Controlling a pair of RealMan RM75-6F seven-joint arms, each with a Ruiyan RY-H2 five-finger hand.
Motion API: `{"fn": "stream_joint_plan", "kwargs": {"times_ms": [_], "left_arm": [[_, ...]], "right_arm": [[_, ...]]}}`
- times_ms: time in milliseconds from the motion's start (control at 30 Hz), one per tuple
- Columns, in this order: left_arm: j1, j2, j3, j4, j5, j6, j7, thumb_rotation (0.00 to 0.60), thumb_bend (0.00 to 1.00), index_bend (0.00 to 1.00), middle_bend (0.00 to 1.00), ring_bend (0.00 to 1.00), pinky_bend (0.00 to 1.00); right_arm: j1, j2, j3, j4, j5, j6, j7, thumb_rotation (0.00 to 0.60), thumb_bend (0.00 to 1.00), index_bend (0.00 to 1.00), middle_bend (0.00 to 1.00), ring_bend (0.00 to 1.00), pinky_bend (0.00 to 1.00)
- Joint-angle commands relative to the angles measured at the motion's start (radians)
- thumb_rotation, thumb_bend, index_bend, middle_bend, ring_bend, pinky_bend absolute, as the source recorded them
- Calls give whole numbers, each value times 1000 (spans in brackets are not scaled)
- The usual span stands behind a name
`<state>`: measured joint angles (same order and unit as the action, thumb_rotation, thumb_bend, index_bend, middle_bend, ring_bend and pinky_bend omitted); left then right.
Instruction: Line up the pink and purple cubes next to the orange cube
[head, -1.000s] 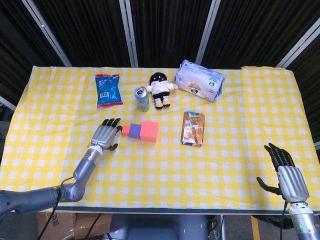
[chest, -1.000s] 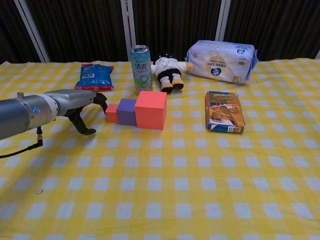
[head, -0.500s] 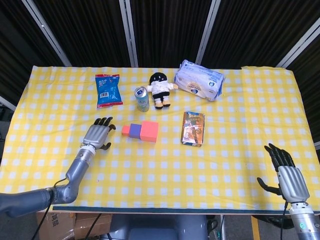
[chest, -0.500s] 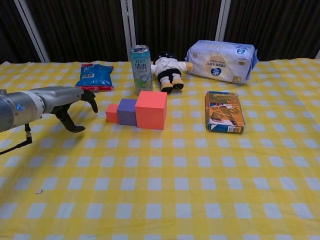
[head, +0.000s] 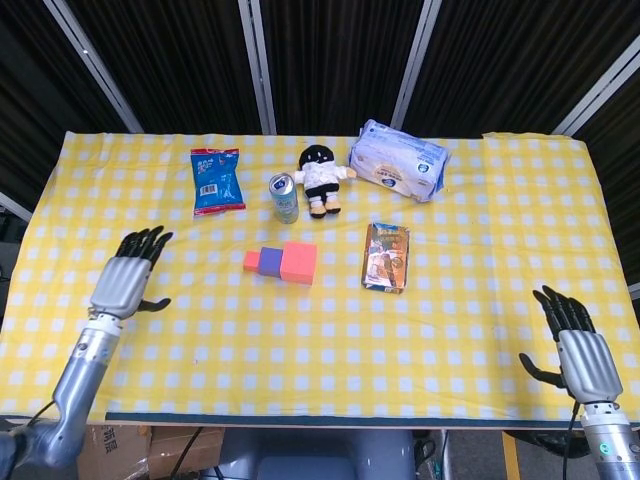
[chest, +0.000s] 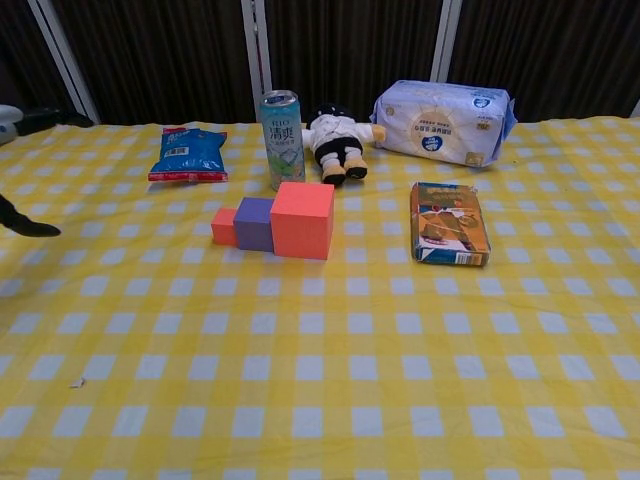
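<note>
Three cubes touch in a row at the table's middle: a small pink cube (head: 252, 262) (chest: 224, 226) on the left, a purple cube (head: 268, 262) (chest: 254, 223) in the middle, a larger orange cube (head: 299, 263) (chest: 302, 220) on the right. My left hand (head: 128, 279) hovers open over the table's left side, well away from the cubes; the chest view catches only a dark finger, the thumb and a bit of the silver hand at the left edge. Open and holding nothing, my right hand (head: 577, 349) sits at the near right corner.
Along the back stand a blue snack bag (head: 217, 181), a drink can (head: 284, 197), a small doll (head: 320, 177) and a pack of wipes (head: 399, 172). A printed box (head: 387, 256) lies flat to the right of the cubes.
My left hand has pulled back from beside the pink cube toward the table's left edge, nearly leaving the chest view. The cubes stay in their row. The right hand barely moved.
</note>
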<state>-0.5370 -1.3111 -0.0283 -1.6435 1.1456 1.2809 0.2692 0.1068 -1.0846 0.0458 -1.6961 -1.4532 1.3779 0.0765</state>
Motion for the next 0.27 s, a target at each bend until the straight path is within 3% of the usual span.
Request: {"fn": "stream_joint_plan", "kwargs": {"times_ms": [33, 267], "left_arm": [[125, 100, 89, -85, 88, 128, -35, 600, 128, 0, 0, 0, 0], [255, 130, 153, -61, 185, 258, -81, 600, 128, 0, 0, 0, 0]], "right_arm": [[-3, -13, 10, 6, 11, 18, -38, 600, 345, 0, 0, 0, 0], [-17, -28, 16, 1, 22, 44, -63, 600, 345, 0, 0, 0, 0]]}}
